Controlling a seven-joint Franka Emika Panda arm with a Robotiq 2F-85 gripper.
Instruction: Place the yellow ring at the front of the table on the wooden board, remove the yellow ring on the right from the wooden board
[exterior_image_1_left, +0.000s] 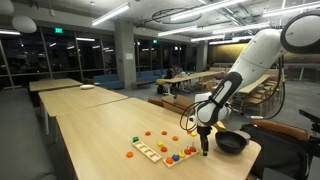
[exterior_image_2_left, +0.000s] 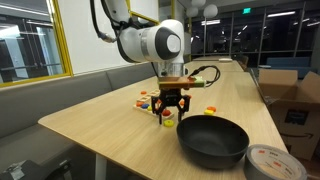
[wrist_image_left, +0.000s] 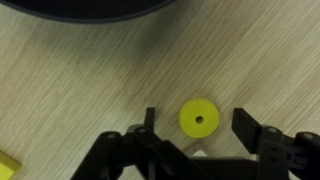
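As gripper (wrist_image_left: 196, 121) gapes, yellow ring (wrist_image_left: 191, 115) lies untouched

arm (exterior_image_1_left: 252, 62): bent, reaching down | tool (wrist_image_left: 197, 122): vertical, jaws apart

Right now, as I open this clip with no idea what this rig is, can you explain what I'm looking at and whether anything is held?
A white robot arm ends in a two-finger gripper. Two cameras stand outside it and see the table; the third sits on the wrist, looking down past the fingers. On the table: a black bowl, a small wooden board with coloured rings, and a yellow ring lying flat between the open fingers, touching neither. Nothing is held.
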